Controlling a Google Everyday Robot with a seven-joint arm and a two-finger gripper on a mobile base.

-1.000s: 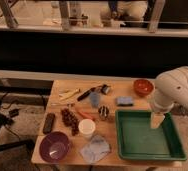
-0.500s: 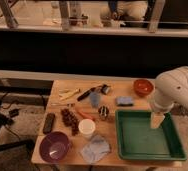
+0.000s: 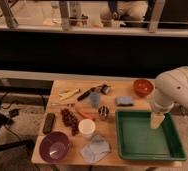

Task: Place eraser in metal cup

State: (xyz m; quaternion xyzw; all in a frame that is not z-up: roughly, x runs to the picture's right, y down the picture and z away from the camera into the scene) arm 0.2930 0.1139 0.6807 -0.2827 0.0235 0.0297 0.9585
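Nothing has shifted this past second: the gripper (image 3: 157,120) hangs over the green plastic tray (image 3: 142,142), fingers apart, empty. The small flat blue-grey eraser (image 3: 124,100) lies untouched on the wooden surface (image 3: 119,87), near the shiny little metal cup (image 3: 103,112); the pick hasn't begun.

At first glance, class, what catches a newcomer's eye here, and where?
The big white robot arm looms at the right, its end effector hanging open over the green tray at the right front. Next, the purple bowl at the front left corner and the orange bowl at the back right.
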